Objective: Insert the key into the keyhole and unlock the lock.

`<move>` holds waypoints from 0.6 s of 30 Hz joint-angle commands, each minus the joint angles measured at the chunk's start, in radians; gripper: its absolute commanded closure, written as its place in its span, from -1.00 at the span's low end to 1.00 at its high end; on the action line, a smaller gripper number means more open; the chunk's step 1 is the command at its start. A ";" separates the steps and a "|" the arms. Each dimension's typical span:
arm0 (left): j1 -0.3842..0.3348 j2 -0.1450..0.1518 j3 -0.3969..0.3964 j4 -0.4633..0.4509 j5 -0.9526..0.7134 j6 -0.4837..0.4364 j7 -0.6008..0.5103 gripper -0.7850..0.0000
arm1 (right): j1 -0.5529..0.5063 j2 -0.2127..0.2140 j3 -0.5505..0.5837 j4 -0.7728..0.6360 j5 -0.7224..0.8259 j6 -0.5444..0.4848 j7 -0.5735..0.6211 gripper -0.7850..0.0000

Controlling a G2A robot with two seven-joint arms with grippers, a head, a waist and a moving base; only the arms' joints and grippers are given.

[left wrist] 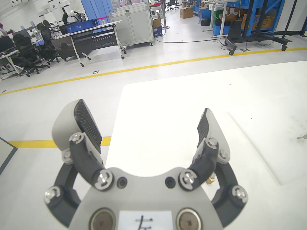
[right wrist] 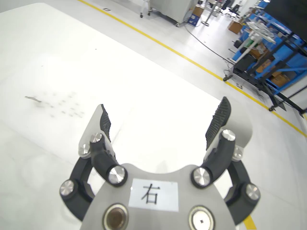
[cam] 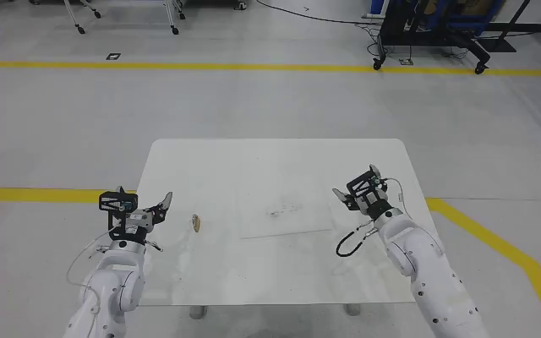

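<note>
A small brass lock (cam: 195, 222) lies on the white table (cam: 254, 160) near its left side, and a bit of it peeks out under my left gripper's mount (left wrist: 211, 180). A thin grey key (cam: 275, 212) lies near the table's middle (left wrist: 301, 137) (right wrist: 33, 99). My left gripper (cam: 145, 201) (left wrist: 144, 116) hovers at the table's left edge, just left of the lock, open and holding nothing. My right gripper (cam: 357, 184) (right wrist: 163, 111) hovers over the right part of the table, well right of the key, also open and holding nothing.
A thin pale mat (cam: 287, 221) covers the table's middle, and the key rests on it among faint scuff marks. A black cable (cam: 348, 243) loops beside the right arm. Yellow floor lines (cam: 254, 66) run around the table.
</note>
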State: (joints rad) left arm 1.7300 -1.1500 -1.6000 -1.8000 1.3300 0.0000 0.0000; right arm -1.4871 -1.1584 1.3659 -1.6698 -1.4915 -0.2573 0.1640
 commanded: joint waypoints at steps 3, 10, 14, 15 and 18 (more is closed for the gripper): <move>0.000 0.000 0.000 0.000 0.000 0.000 0.000 -1.00 | 0.105 -0.009 -0.096 0.092 -0.007 -0.125 0.035 -1.00; 0.000 0.000 0.000 0.000 0.000 0.000 0.000 -1.00 | 0.144 -0.013 -0.125 0.126 -0.031 -0.139 0.084 -1.00; 0.000 0.000 0.000 0.000 0.000 0.000 0.000 -1.00 | 0.144 -0.013 -0.125 0.126 -0.031 -0.139 0.084 -1.00; 0.000 0.000 0.000 0.000 0.000 0.000 0.000 -1.00 | 0.144 -0.013 -0.125 0.130 -0.033 -0.135 0.088 -1.00; 0.000 0.000 0.000 0.000 0.000 0.000 0.000 -1.00 | 0.200 -0.019 -0.189 0.160 -0.063 -0.231 0.082 -1.00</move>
State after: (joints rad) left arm 1.7300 -1.1500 -1.6000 -1.8000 1.3300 0.0000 0.0000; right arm -1.3120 -1.1757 1.2049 -1.5214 -1.5427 -0.4276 0.2559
